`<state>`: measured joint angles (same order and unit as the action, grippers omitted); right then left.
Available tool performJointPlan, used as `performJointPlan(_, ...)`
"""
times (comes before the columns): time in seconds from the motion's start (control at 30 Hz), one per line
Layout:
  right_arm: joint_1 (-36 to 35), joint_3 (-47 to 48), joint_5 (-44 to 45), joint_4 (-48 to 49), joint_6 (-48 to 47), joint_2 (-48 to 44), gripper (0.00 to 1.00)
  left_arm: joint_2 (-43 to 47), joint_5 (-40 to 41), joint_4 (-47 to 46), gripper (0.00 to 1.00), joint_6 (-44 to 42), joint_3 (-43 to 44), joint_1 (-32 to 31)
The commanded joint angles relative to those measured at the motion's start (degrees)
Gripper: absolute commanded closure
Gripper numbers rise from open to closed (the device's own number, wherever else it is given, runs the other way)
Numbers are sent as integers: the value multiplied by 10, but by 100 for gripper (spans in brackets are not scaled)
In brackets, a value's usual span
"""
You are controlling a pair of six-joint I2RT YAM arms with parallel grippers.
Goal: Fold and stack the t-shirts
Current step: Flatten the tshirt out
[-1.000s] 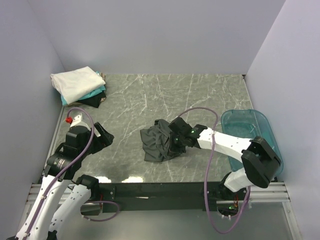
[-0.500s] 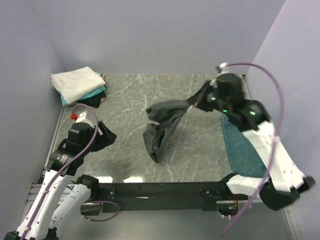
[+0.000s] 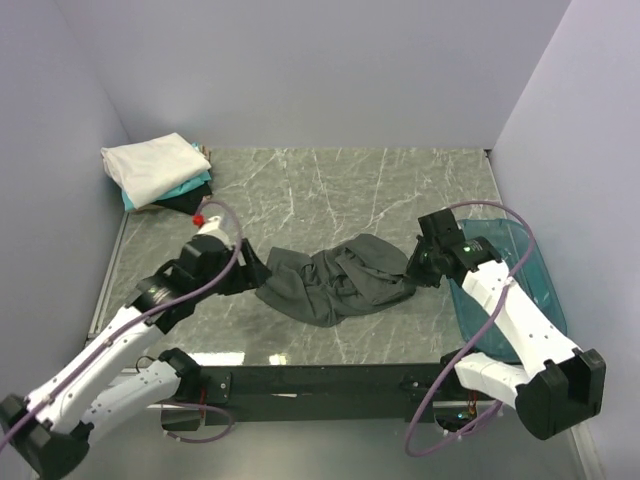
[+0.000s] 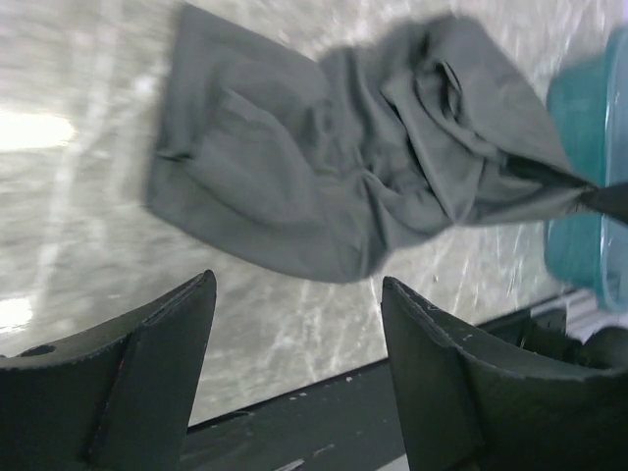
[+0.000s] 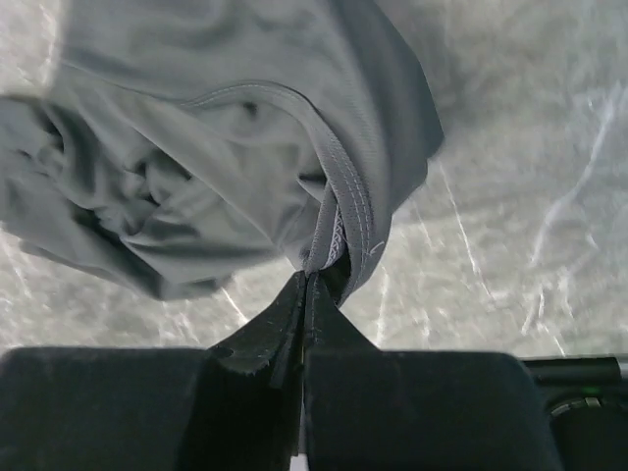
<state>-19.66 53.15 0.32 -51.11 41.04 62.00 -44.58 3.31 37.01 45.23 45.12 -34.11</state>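
— Where is the grey shirt (image 3: 335, 280)?
— It lies crumpled in a long heap across the middle of the table (image 3: 330, 190), stretched left to right between the two arms. Its right end runs up to the right gripper (image 3: 415, 272), just beside the tub (image 3: 520, 270).
— Does that gripper hold it?
— Yes. Its jaws are closed tight on a stitched hem of the shirt. In the wrist view the seam bunches into the pinch, and the rest of the cloth fans out ahead of it over the marble.
— Lifted or lying flat?
— Most of it lies on the table. The pinched end is off the surface.
— And the left gripper (image 3: 257, 275)?
— It sits at the shirt's left end, well above the table. Its jaws stand wide apart with nothing between them. The wrist view shows bare marble in the gap, and the shirt's edge lies just beyond the fingers (image 4: 167, 334). The fingertips are clear of the cloth.
— And the other shirts?
— They form a folded stack (image 3: 165, 180) in the far left corner, with the white shirt (image 3: 150, 160) on top, the teal shirt (image 3: 195, 184) under it and the black shirt (image 3: 182, 204) at the bottom. The stack is well apart from both grippers.
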Motion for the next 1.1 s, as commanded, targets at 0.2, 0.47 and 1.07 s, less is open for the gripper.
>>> performJointPlan(0.2,2,-1,-25,31,18,-67,100,-155,88,-90,30,37,26,-85)
performJointPlan(0.47,3,-38,-44,37,32,-108,100,-298,95,-117,35,27,59,-77)
performJointPlan(1.07,2,-30,-64,32,5,-92,100,-464,118,-125,56,-2,138,-38)
